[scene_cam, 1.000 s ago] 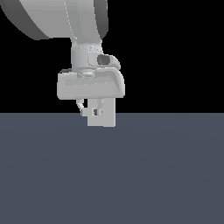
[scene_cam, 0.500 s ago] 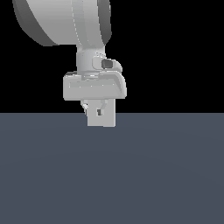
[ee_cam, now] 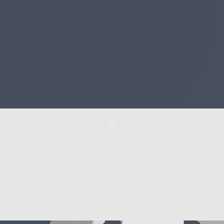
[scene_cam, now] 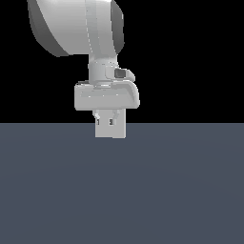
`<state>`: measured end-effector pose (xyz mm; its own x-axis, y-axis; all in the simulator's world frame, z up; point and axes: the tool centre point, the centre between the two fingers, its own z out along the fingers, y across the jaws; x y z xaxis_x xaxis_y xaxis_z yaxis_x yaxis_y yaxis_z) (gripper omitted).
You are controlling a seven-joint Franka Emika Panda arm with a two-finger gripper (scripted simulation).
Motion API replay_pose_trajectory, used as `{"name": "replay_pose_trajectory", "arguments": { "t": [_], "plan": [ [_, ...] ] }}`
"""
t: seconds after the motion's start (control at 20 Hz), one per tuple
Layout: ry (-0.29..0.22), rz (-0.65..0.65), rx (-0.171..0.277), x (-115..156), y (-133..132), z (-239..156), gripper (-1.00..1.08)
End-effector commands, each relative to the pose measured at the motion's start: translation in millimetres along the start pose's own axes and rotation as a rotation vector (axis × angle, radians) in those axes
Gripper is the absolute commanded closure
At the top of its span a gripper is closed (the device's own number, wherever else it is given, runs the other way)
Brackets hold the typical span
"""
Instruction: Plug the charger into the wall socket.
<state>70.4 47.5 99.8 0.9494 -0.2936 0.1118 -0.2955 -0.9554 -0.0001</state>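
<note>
- Your gripper hangs from the arm just above the dark floor; you cannot tell whether its fingers are apart or together.
- A light-grey block, apparently the wall socket, sits at the fingertips.
- In the wrist view, a pale surface fills the lower half.

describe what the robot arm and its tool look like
The arm is glossy light grey with dark grey bands at its rounded joints. A narrower white wrist carries a small dark button-like part. The tool has a wide, pale grey boxy body and short, pale fingers.
</note>
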Motion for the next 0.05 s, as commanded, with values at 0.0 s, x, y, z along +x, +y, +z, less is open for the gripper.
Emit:
{"name": "replay_pose_trajectory", "arguments": {
  "t": [0.0],
  "plan": [
    [0.0, 0.0, 0.0, 1.6, -0.5, -0.1, 1.08]
  ]
}}
